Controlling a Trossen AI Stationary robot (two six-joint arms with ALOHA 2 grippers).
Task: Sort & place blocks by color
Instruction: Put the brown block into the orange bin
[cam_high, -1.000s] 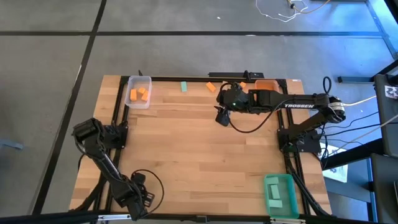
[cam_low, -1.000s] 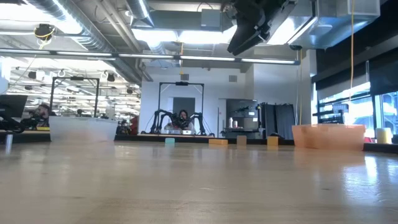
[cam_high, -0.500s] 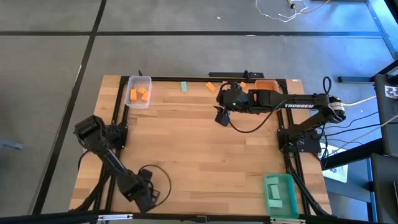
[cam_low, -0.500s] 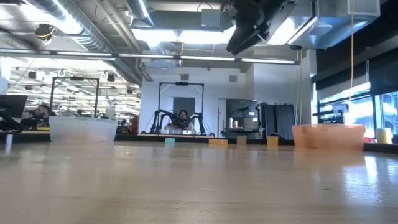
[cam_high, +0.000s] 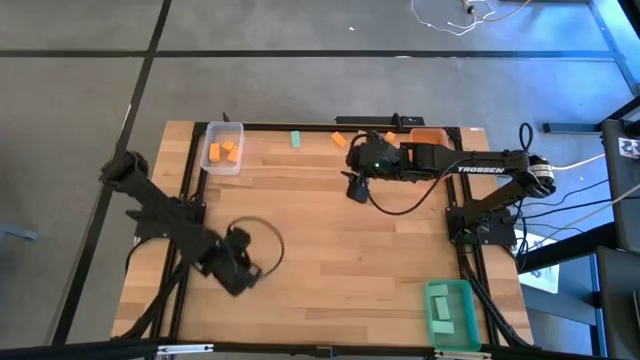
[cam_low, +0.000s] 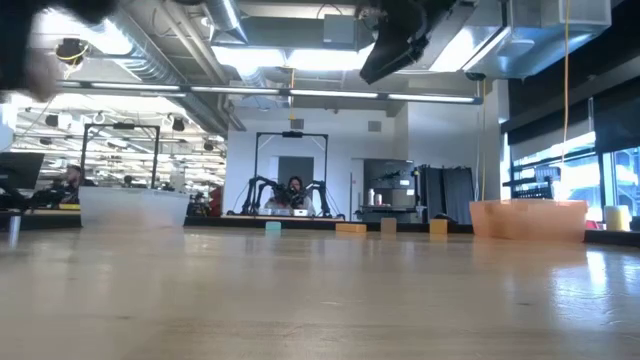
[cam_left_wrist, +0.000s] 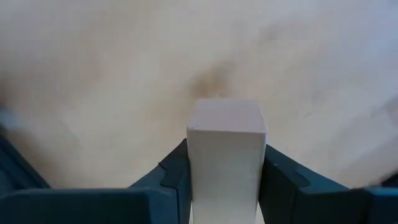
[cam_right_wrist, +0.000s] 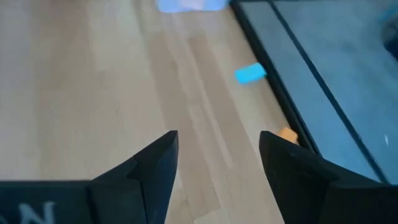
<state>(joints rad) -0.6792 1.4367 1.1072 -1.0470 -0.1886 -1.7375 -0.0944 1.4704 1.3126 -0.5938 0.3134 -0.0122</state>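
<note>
Right now your left gripper (cam_high: 243, 275) sits over the near left part of the table (cam_high: 330, 250), and its wrist view shows the fingers (cam_left_wrist: 283, 180) clamped on the two sides of a pale wood block (cam_left_wrist: 225, 152) that stands out well past the tips. That long overhang is your first worry: the pads appear to hold only the lower part of the block, so a quick swing could twist it in the grip or let it slide out over bare table, away from any bin. The second risk is the wrong destination. The clear bin (cam_high: 223, 147) at the far left corner already holds orange blocks (cam_high: 222, 152), the green bin (cam_high: 450, 312) sits at the near right, and the orange bin (cam_high: 427, 134) at the far right is partly covered by the right arm; none visibly holds pale wood, so judge carefully before you commit. Your right gripper (cam_high: 356, 187) hovers over the far middle of the table with its fingers spread and nothing between them, near a loose teal block (cam_high: 296, 140) and an orange block (cam_high: 339, 140) by the far edge. If you carry the pale block toward the far right, the two arms could crowd each other there.
</note>
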